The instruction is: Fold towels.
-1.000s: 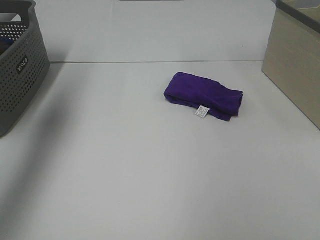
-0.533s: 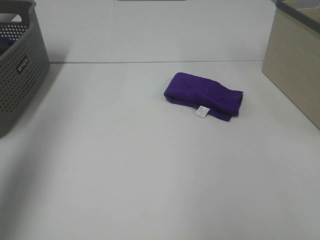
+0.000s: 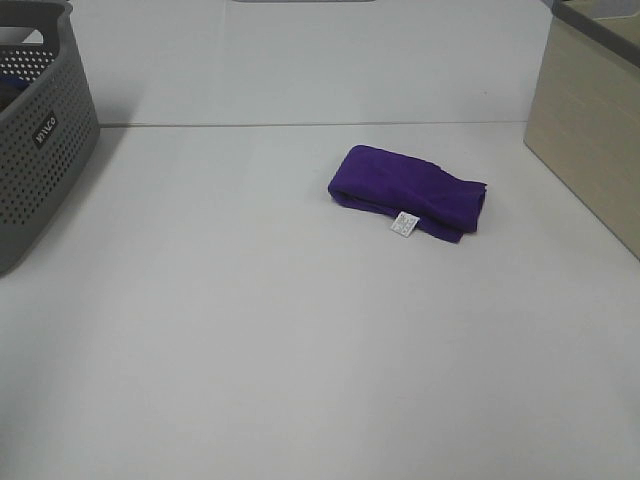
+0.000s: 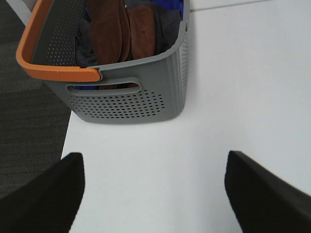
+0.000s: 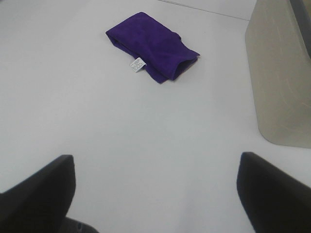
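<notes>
While resting at nine o'clock on white table [image 3: 250,330], grey basket [image 3: 40,130] with orange rim, stuffed with brown and blue cloth. Left gripper [image 4: 153,194] beside it, spread wide, empty. Purple towel [image 3: 408,191], folded, white tag [image 3: 404,226] showing, toward two o'clock. Beige bin [image 3: 590,140] at three o'clock. Right gripper [image 5: 155,194] released, gripping nothing.

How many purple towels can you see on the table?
1. The purple towel lies folded on the white table, between the grey basket and the beige box. The basket's cloths may hide more.
</notes>
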`<act>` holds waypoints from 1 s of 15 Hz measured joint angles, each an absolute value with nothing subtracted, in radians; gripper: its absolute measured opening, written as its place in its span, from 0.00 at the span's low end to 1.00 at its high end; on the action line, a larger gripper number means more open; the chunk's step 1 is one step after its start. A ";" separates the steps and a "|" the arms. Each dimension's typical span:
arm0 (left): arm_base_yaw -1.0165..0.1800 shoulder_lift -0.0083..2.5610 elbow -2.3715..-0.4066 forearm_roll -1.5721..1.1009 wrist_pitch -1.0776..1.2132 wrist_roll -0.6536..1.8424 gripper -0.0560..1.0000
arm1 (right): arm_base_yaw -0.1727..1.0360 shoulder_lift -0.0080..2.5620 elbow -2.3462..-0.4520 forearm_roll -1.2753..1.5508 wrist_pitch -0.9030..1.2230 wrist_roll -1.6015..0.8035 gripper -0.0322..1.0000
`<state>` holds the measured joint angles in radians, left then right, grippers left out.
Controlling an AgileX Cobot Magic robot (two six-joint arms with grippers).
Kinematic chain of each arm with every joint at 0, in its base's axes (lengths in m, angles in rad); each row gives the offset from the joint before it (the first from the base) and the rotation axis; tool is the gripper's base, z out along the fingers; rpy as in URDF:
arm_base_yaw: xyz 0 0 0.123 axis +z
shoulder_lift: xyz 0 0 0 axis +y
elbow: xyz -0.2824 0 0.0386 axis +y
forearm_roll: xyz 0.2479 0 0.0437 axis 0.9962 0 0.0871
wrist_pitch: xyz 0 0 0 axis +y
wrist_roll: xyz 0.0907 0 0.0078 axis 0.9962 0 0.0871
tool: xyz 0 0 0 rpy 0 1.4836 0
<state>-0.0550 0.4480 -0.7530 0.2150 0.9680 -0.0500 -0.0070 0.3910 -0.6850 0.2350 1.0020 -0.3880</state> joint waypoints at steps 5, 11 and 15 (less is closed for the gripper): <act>-0.055 0.002 -0.639 0.213 1.054 -0.032 0.75 | -0.007 0.080 -0.627 0.222 1.051 -0.329 0.87; -0.055 -0.006 -0.541 0.135 1.143 0.042 0.75 | -0.007 -0.004 -0.528 0.146 1.116 -0.321 0.87; -0.055 -0.007 -0.507 0.065 1.054 0.056 0.75 | -0.006 -0.004 -0.504 0.130 1.078 -0.308 0.87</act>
<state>-0.0550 -0.0070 -0.5070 0.0650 1.0540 0.0560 -0.0060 -0.0040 -0.5040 0.1300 1.0780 -0.3080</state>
